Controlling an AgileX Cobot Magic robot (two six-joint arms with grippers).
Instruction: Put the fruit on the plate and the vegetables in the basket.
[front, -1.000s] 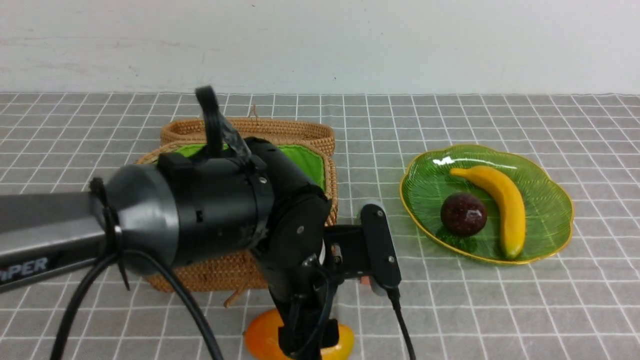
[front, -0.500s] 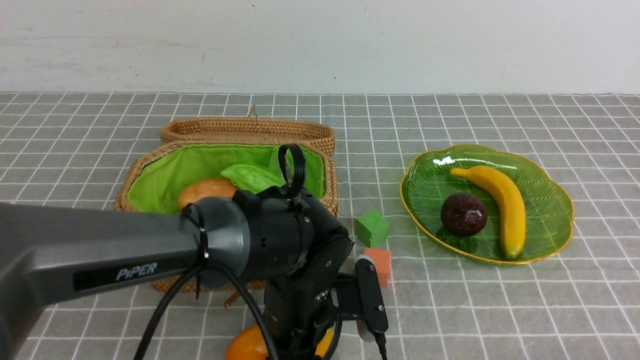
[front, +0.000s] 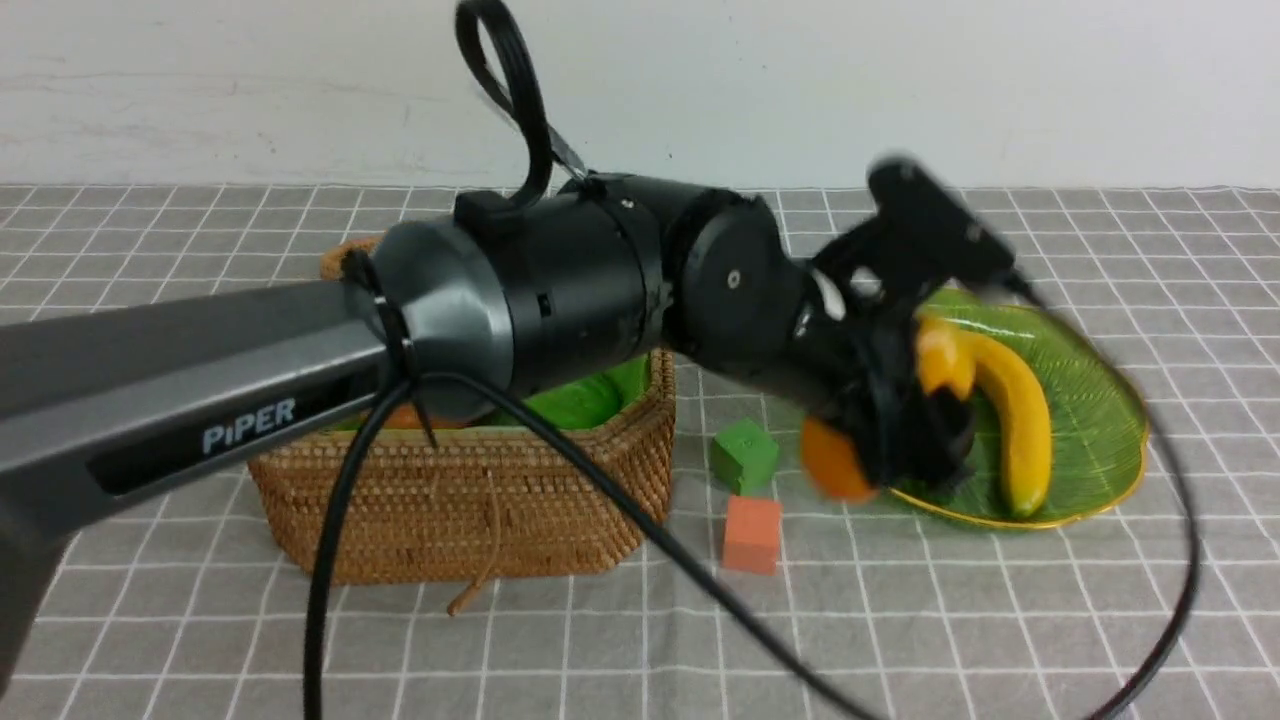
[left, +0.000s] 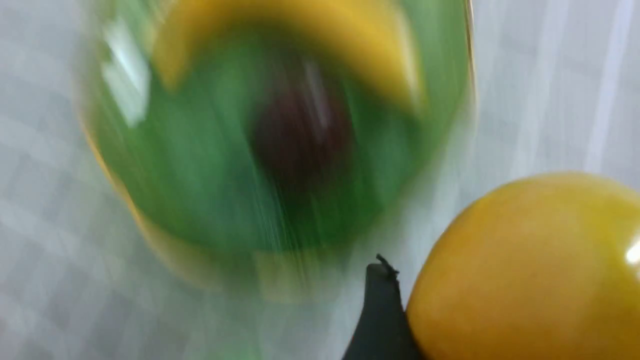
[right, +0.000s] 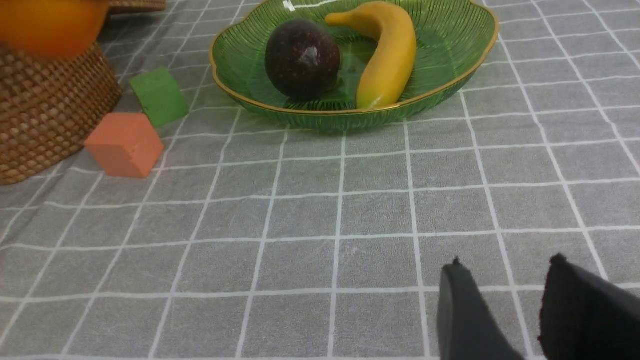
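Grey checked cloth (front: 1000, 620) covers the table below a plain white wall. From the front, the left arm reaches across, its left gripper (front: 885, 420) clamped on the orange-yellow mango (front: 835, 462), held in the air at the near-left edge of the green plate (front: 1100, 400); a banana (front: 1015, 420) lies on that plate. The wicker basket (front: 460, 490) stands at left, and a green cube (front: 743, 455) and an orange cube (front: 752, 533) sit between basket and plate. At the left wrist the background is smeared, yet the mango (left: 525, 270) shows sharp against one dark finger (left: 380, 315), above the blurred plate (left: 200, 175) holding the banana (left: 300, 45) and a dark purple fruit (left: 300, 130). At the right wrist, the right gripper (right: 520, 305) hangs low over bare cloth, its jaws a narrow gap apart and empty, well apart from the plate (right: 450, 75).
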